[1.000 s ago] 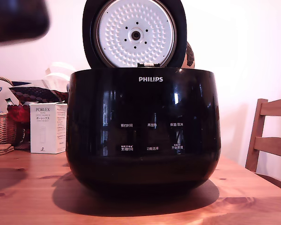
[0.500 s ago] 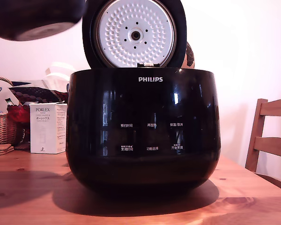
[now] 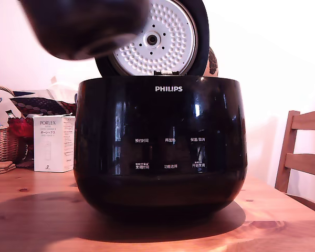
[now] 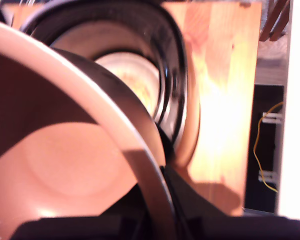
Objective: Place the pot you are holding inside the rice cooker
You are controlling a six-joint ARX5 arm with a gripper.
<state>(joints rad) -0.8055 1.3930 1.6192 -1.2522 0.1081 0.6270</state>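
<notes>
Pot (image 3: 84, 26) hangs tilted above open rice cooker (image 3: 160, 147).

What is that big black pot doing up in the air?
A robot arm is carrying the pot toward the rice cooker on the wooden table. The pot hangs tilted above the cooker's rim, on the exterior view's left, partly in front of the open lid. It is not inside yet. The arm's jaws cannot be made out.
</notes>
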